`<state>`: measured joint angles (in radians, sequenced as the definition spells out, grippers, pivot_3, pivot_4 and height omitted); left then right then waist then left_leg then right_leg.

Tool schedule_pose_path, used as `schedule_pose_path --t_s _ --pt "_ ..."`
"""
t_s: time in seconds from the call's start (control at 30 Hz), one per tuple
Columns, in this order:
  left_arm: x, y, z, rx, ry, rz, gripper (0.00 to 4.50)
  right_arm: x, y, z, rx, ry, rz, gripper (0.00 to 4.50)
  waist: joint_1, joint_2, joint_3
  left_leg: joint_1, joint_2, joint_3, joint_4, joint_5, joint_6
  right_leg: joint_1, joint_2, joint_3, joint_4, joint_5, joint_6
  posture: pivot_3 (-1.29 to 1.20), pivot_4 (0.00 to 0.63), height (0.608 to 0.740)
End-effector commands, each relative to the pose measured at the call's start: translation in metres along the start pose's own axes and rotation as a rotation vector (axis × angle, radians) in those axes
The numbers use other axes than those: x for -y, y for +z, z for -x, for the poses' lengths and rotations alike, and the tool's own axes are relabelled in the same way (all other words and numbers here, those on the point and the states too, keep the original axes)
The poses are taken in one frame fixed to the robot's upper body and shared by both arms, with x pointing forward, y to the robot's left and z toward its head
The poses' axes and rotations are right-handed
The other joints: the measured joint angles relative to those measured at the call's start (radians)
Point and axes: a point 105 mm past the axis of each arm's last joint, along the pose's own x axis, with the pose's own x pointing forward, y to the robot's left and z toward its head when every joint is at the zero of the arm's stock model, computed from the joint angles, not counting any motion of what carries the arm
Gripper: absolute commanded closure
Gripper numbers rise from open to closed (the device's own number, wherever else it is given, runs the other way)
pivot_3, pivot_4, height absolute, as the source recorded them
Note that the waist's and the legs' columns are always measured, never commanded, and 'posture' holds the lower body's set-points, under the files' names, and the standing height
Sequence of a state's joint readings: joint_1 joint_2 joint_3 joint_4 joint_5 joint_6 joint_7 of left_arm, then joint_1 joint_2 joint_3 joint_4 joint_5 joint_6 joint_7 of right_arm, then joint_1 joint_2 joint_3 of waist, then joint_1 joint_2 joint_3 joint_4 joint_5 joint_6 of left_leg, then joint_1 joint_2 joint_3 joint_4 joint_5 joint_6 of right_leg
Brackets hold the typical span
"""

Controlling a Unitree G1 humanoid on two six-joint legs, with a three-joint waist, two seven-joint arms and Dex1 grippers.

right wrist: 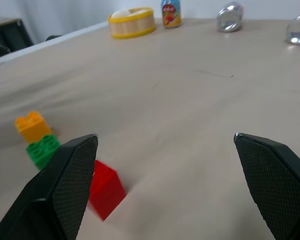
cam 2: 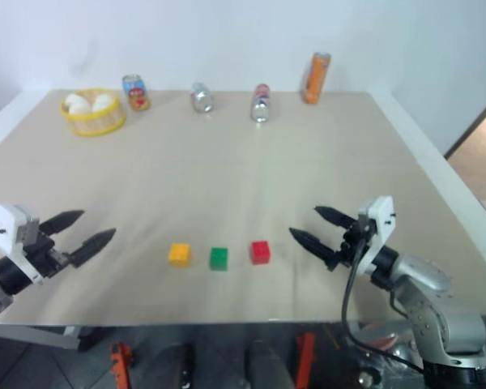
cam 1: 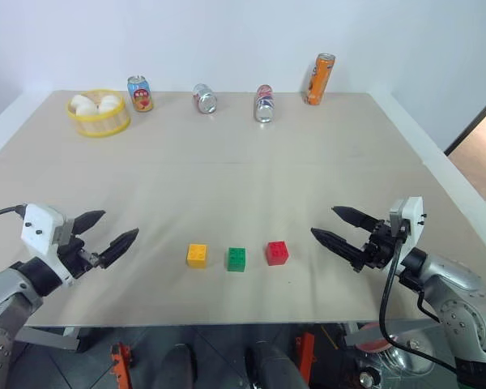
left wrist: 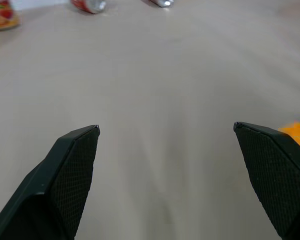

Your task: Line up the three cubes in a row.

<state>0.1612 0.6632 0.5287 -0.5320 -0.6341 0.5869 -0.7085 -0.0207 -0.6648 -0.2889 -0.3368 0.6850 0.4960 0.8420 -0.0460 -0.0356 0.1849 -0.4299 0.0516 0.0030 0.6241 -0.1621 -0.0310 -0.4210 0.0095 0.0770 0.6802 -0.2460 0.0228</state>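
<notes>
Both grippers sat nearest the camera, low at the front edge of the surface. Left gripper hovered off to the left with its jaws spread wide and nothing between them; right gripper hovered off to the right, likewise spread wide and empty. Each pointed inward toward the middle, and each stood well apart from the blocks.

Between them, near the front of the surface, the three cubes lay in a single line running left to right: orange-yellow cube on the left, green cube in the middle, red cube on the right. They rested studs up, with small and fairly even gaps, none touching another. Red sat very slightly farther back than green, though the row read as straight.

Judging from this, the lining-up looked finished, with nothing held and no block out of place. At most a slight nudge of the red cube remained, and even that seemed optional.
</notes>
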Motion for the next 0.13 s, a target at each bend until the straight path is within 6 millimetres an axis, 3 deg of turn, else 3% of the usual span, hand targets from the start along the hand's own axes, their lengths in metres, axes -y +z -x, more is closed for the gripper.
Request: schedule_pose_path --t_s 0.03,0.13 --pt "-0.0142 0.0159 0.0084 0.033 0.013 -0.063 0.03 0.0057 0.0111 0.0094 0.022 -0.014 0.037 0.00 -0.001 0.000 0.000 0.000 0.000 0.000 0.000 0.000 0.000 0.000 0.000 0.000 0.000 0.000 0.000 0.00 0.150 0.740" --pt "-0.0218 0.0177 0.0091 0.022 0.000 -0.075 0.03 0.0094 0.0140 0.0116 0.027 -0.030 0.048 0.00 0.000 0.000 0.000 0.000 0.000 0.001 0.000 0.000 0.000 -0.001 0.000 0.000 -0.001 0.000 0.000 0.00 0.150 0.740"
